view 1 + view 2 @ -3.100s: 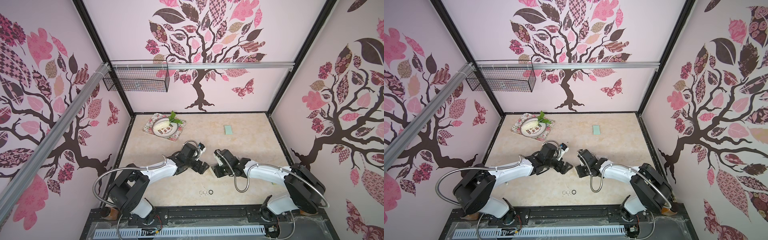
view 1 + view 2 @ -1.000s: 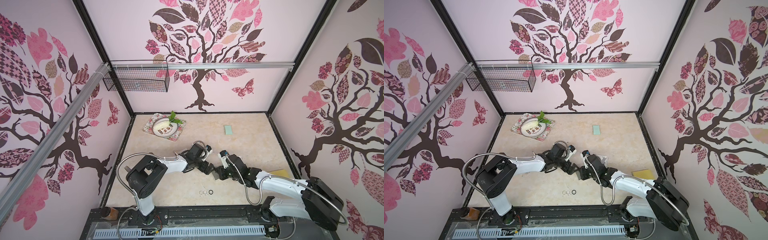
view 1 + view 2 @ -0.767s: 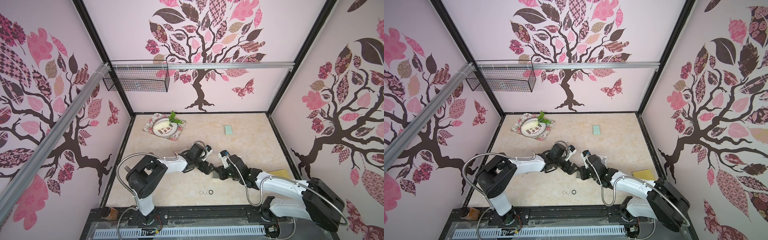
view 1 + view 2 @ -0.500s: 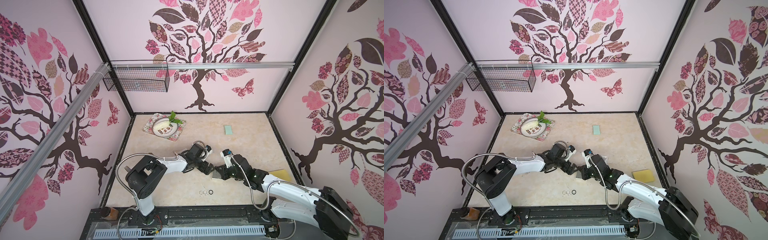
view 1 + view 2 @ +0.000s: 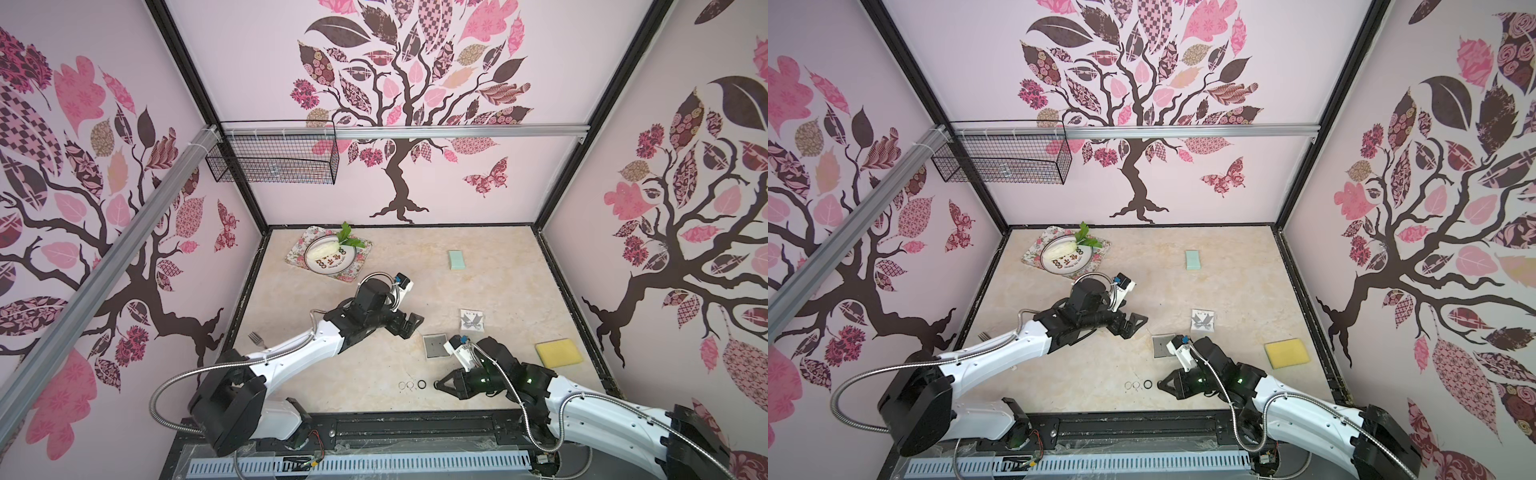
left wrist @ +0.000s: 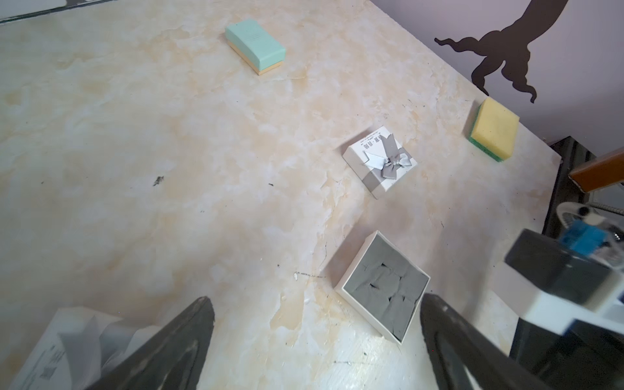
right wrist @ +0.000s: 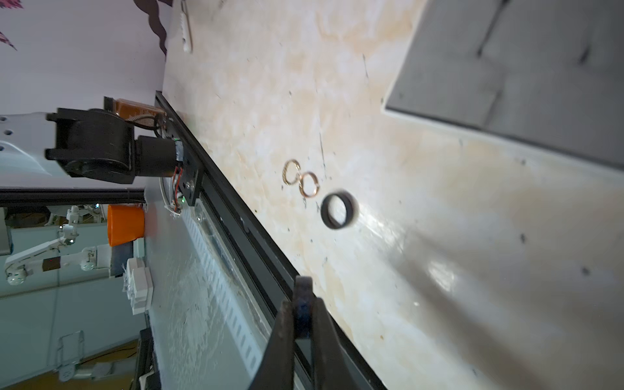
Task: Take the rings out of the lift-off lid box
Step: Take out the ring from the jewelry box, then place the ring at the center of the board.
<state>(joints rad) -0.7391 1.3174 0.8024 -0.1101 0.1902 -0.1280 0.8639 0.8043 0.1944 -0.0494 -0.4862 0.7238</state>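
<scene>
three rings (image 5: 411, 385) lay in a row by the near table (image 5: 332, 374) edge; right gripper (image 5: 439, 384) hung just beside them, pinched on a fourth, black ring (image 7: 301, 315). dropped on edge, it could roll off or scatter the row. a second before, it was back at the lift-off lid box (image 5: 435, 346), by the wide-open left gripper (image 5: 412, 328).

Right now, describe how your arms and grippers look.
The left arm and right arm have white shells, black joints, a silver corrugated hose and a white wrist camera with a blue plug. The left gripper and right gripper are black, tapering to points.
</scene>
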